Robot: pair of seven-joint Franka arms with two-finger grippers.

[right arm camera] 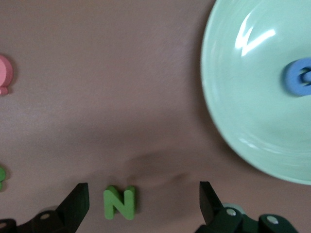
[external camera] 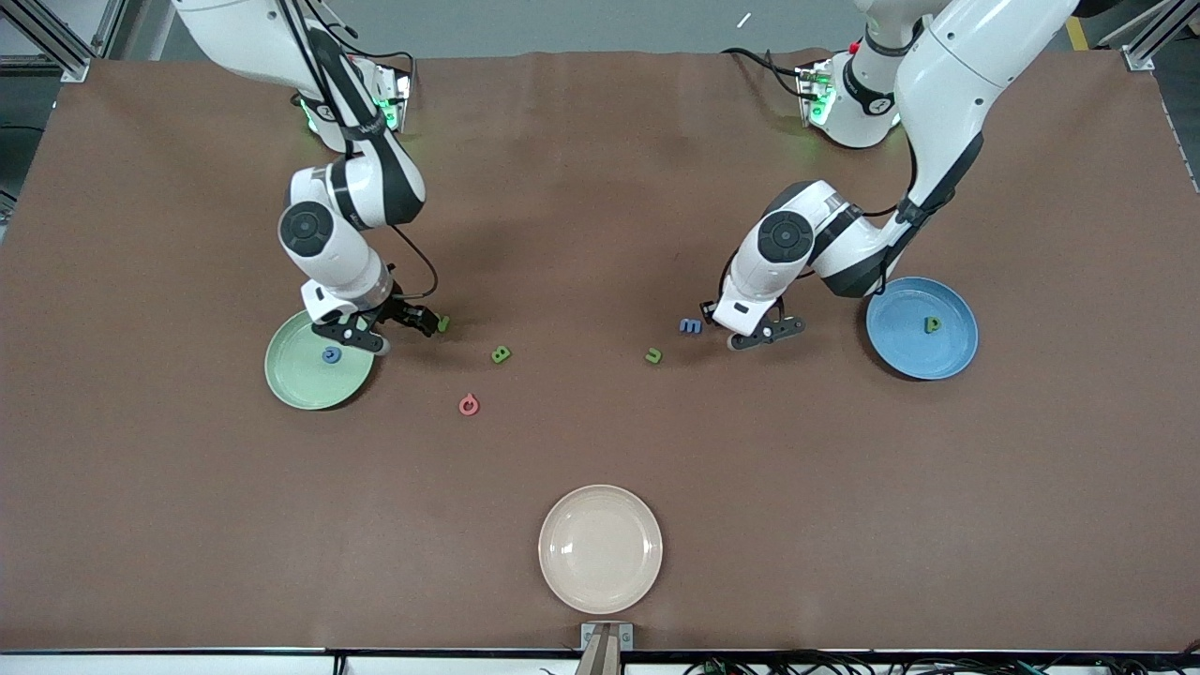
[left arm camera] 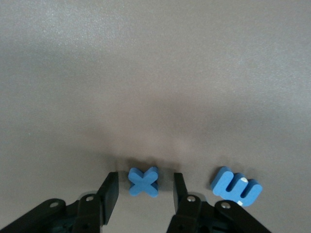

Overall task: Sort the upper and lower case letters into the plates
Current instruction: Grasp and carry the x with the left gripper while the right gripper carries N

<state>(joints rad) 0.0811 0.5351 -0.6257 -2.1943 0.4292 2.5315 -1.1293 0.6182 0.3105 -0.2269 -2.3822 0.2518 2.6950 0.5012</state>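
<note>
I have the left gripper (left arm camera: 143, 187) down at the table, bottom centre of its wrist view, jaws narrowed around the blue x (left arm camera: 143, 181) with gaps both sides; the blue m (left arm camera: 236, 187) lies beside. The x looks light, stiff, flat; I'd pinch its outer arms. The right gripper (right arm camera: 144, 199) straddles the green N (right arm camera: 119, 202), jaws wide, beside the mint plate (right arm camera: 243, 121). The only writing is the letters.

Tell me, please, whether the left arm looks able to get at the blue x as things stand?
Probably yes. The left gripper is already down at the table with the blue x between its fingers, which stand apart from it on either side. The blue m lies beside one finger, outside the gap, and nothing blocks the way.
</note>
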